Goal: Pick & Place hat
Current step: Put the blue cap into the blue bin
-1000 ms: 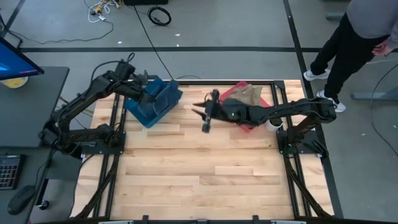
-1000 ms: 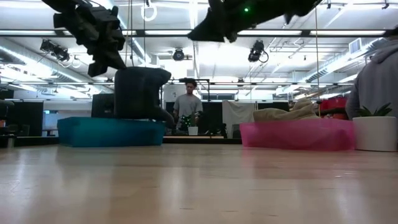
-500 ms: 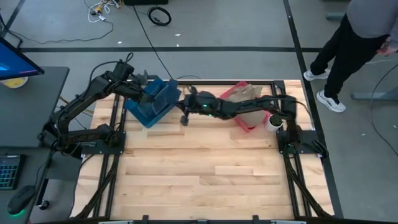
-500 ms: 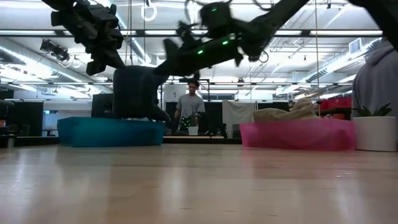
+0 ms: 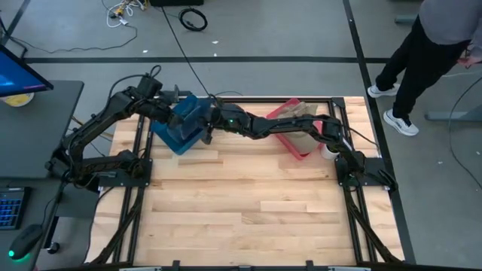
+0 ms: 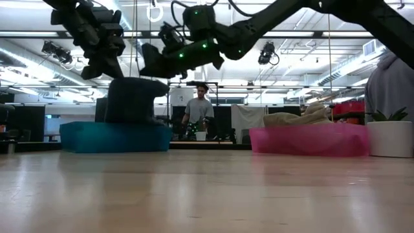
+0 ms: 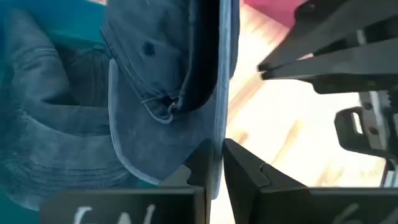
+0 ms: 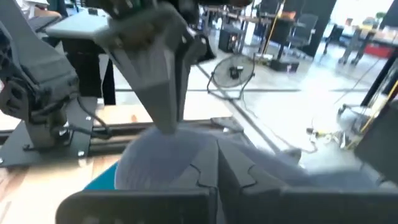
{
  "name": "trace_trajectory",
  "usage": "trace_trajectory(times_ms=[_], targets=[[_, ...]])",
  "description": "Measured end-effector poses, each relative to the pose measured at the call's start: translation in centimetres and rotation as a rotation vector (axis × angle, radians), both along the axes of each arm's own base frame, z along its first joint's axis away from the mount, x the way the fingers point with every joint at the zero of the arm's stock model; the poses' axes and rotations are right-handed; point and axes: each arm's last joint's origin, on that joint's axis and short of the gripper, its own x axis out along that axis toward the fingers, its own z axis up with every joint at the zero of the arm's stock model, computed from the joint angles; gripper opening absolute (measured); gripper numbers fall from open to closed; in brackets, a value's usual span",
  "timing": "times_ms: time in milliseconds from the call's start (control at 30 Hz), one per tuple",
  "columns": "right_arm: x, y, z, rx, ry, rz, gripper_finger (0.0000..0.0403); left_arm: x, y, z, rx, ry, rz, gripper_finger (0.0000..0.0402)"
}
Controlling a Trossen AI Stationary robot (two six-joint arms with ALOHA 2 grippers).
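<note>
A blue denim hat [image 5: 193, 114] stands up in the blue bin [image 5: 175, 137] at the table's far left, its lower part inside the bin [image 6: 110, 137]. My left gripper [image 7: 216, 163] is at the hat from the bin's left side, with the brim between its fingers. My right arm reaches across the table. Its gripper [image 5: 207, 129] is shut, right at the hat's right side and just above its top [image 6: 145, 70]. My left gripper has the hat's brim edge [image 7: 216, 124] between its two fingers, which lie across that edge with only a narrow gap. It comes slanting down from the table's left. The hat [image 6: 132, 100] stands upright with its lower part in the bin. My right gripper's shut fingertips [image 8: 217, 165] are right at the hat's pale cloth [image 8: 155, 158]; whether they touch it I cannot tell.
A pink bin [image 5: 300, 147] with a tan hat [image 5: 303, 113] in it sits at the far right. A white pot [image 5: 331, 150] stands beside it. A person [image 5: 433, 41] stands beyond the table's far right corner. The near half of the wooden table [image 5: 248, 218] is bare.
My right gripper has swept from the pink bin's side toward the table's left, to the blue bin, and has shut on the way. The hat now stands a little lower in the bin and has shifted slightly; my left gripper has stayed in place.
</note>
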Motion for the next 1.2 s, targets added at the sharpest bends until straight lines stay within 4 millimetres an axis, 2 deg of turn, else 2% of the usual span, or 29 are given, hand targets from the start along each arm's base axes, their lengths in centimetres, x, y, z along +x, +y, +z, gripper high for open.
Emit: trace_trajectory(times_ms=[200, 333, 400, 600, 800, 1000, 1200], targets=[[0.6, 0.7, 1.9, -0.049, 0.003, 0.024, 0.0001, 0.3, -0.2, 0.2, -0.08, -0.082, -0.016, 0.0035], [0.5, 0.9, 0.9, 0.013, 0.108, 0.028, 0.0, 0.4, -0.4, 0.1, -0.122, -0.077, 0.002, 0.0017], [0.5, 0.9, 0.7, 0.011, 0.137, 0.029, 0.0, 0.4, -0.3, 0.1, -0.081, -0.061, 0.002, 0.0009], [0.1, 0.3, 0.4, -0.076, 0.194, -0.053, 0.0, 1.6, -0.9, 0.8, 0.029, -0.126, -0.145, 0.0004], [-0.9, 0.5, 0.0, -0.06, 0.366, -0.031, 0.0, 2.6, -2.1, -0.1, 0.074, -0.017, -0.172, 0.0005], [-2.3, 2.1, -0.1, -0.053, 0.568, 0.028, 0.0009, 3.4, -3.2, -1.1, 0.142, 0.05, -0.253, 0.0035], [-3.8, 3.0, -1.6, -0.063, 0.805, 0.079, 0.0065, 4.8, -4.2, -1.7, 0.204, 0.03, -0.303, 0.0096]])
